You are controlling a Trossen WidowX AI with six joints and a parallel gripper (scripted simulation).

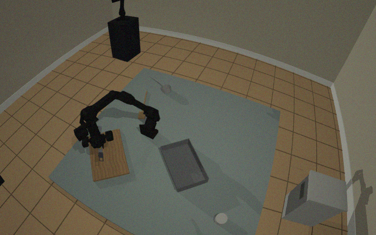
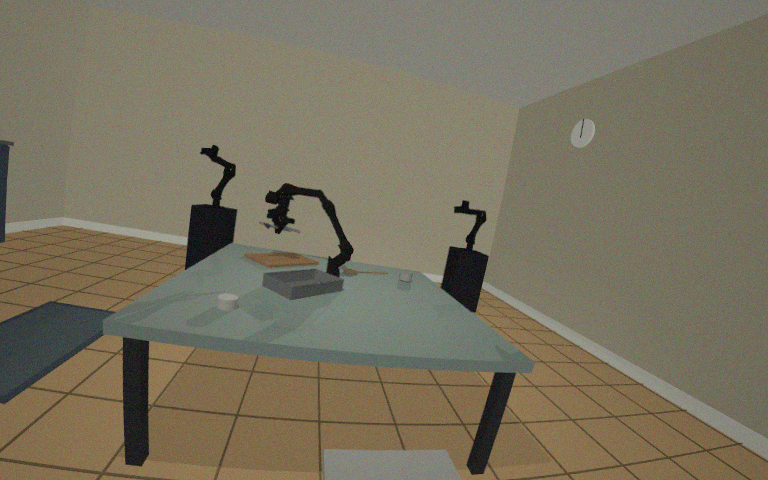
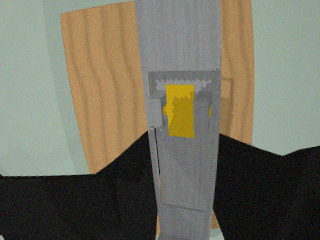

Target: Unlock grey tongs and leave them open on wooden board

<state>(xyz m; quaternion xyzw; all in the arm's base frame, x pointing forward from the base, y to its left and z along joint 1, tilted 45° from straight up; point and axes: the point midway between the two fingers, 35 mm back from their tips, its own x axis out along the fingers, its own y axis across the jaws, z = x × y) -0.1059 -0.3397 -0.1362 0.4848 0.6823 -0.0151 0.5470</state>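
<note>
We see the grey metal tongs (image 1: 101, 154) (image 2: 291, 229) (image 3: 180, 40) held aloft over the flat, wavy-grained wooden board (image 1: 117, 163) (image 2: 266, 261) (image 3: 100, 75), the black gripper (image 1: 100, 146) (image 2: 278, 230) clamped around them. Near the board, the grey rectangular roasting tin (image 1: 206, 179) (image 2: 277, 291) holds nothing we can make out. Our wrist view shows a yellow block (image 3: 181, 112) at the tongs clearly; the exterior view doesn't, but reveals the gap above the board.
</note>
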